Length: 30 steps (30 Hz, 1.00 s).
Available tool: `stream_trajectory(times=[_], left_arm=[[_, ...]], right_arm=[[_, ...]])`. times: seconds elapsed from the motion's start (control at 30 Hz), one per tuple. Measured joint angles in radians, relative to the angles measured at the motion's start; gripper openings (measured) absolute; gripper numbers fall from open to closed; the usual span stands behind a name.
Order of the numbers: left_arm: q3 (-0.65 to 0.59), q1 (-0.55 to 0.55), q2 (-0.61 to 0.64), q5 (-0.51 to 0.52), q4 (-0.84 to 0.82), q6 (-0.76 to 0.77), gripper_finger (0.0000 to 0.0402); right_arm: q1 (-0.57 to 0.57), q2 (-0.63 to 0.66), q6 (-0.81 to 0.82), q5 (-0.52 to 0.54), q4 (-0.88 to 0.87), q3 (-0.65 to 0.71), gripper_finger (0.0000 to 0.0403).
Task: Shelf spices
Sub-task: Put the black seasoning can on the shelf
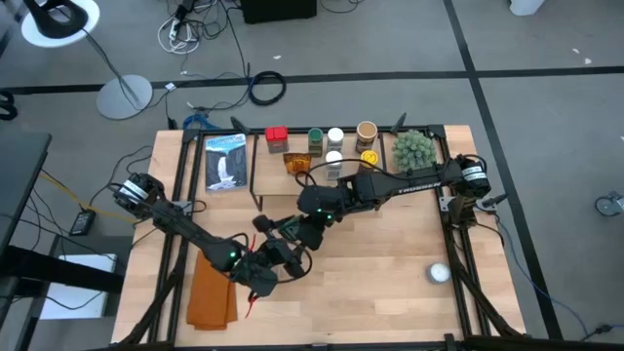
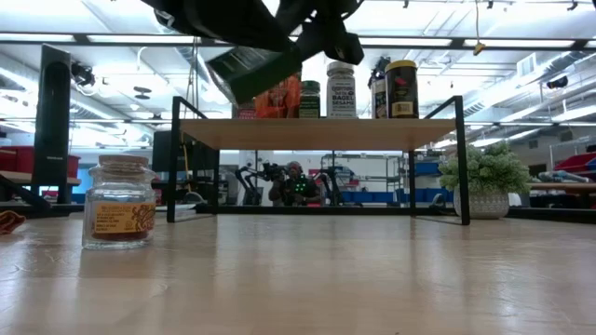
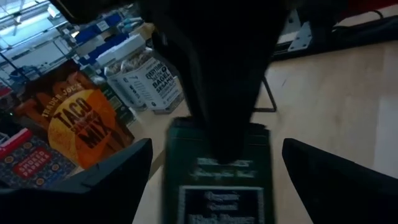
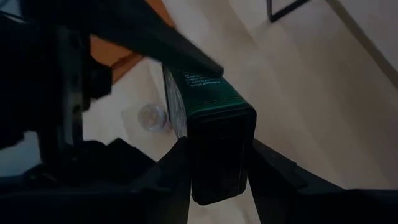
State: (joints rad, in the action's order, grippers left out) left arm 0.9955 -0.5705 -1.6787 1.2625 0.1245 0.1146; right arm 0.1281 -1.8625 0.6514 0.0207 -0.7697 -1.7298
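A small dark green box (image 4: 217,124) hangs in the air over the table's middle, with my right gripper (image 4: 217,165) shut on it. In the low view the box (image 2: 265,70) is tilted, at about the height of the jars on the shelf. My left gripper (image 3: 217,146) is open, its fingers wide on either side of the box (image 3: 217,186) and apart from it. A glass jar of red spice (image 2: 118,200) stands on the table. Several spices (image 1: 335,138) stand on the light-wood shelf (image 1: 390,180) at the far edge. My right gripper pinches the box between its two fingers (image 4: 177,168), on two opposite sides near one end (image 4: 221,180). The fingers slant down from the table's right and far side and lie along the box. The box is lifted clear of the table, tilted.
A green plant ball (image 1: 413,148) sits at the shelf's right end and a book (image 1: 225,161) lies to its left. An orange cloth (image 1: 210,292) lies near the front left. A white round object (image 1: 439,274) sits at the front right.
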Motion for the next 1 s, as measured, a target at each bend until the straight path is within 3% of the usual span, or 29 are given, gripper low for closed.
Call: stream_trajectory(times=[0.2, 0.7, 1.0], left_arm=[[0.0, 0.0, 0.0, 0.001, -0.074, 0.078, 0.0365], [0.0, -0.006, 0.0, 0.034, -0.101, 0.08, 0.0363], [0.0, -0.006, 0.0, 0.033, -0.102, 0.08, 0.031]], right_arm=[[0.004, 0.015, 0.001, 0.0, 0.025, 0.0, 0.0126], [0.003, 0.032, 0.051, 0.072, -0.022, 0.0, 0.0126], [0.001, 0.033, 0.06, 0.097, -0.064, 0.0, 0.0126]])
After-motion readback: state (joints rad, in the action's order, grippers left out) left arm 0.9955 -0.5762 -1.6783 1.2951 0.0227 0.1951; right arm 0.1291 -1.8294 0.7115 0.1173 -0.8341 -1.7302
